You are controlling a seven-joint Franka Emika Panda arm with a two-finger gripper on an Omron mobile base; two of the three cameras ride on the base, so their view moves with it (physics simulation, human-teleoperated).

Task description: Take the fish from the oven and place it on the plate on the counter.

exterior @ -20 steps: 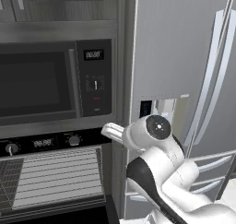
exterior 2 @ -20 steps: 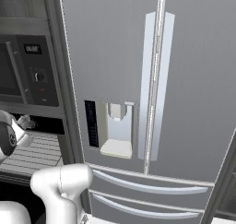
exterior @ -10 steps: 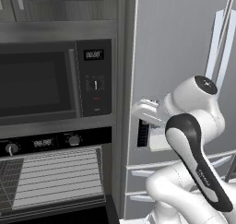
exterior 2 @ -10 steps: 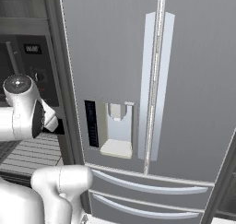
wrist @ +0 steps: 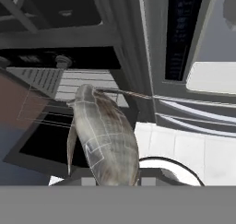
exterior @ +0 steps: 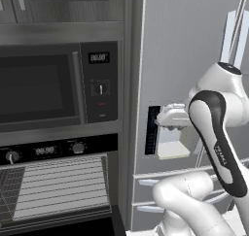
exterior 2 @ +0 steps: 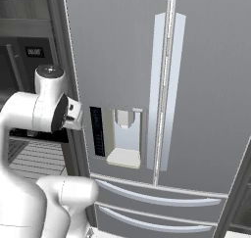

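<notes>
In the hand view the fish (wrist: 103,135), slim and grey-silver, rises from between my gripper's (wrist: 115,178) fingertips; the gripper is shut on its tail end and carries it in the air. In the left base view the gripper (exterior: 164,118) hangs at the fridge's dispenser, right of the oven (exterior: 53,150), which stands open with its wire rack (exterior: 61,186) showing. The right base view has the gripper (exterior 2: 77,112) at the fridge's left edge. Below the fish lie the oven's open door (wrist: 46,147) and the floor. The plate and the counter are out of view.
A dark-windowed microwave (exterior: 44,87) sits above the oven. The steel fridge (exterior 2: 162,85), with its dispenser niche (exterior 2: 125,144) and drawers below, stands close in front of the arm. Dark wood cabinets (exterior: 68,4) are overhead.
The arm has risen and swung right, from in front of the oven to in front of the fridge dispenser, with the gripper carried along. The grip has stayed the same.
</notes>
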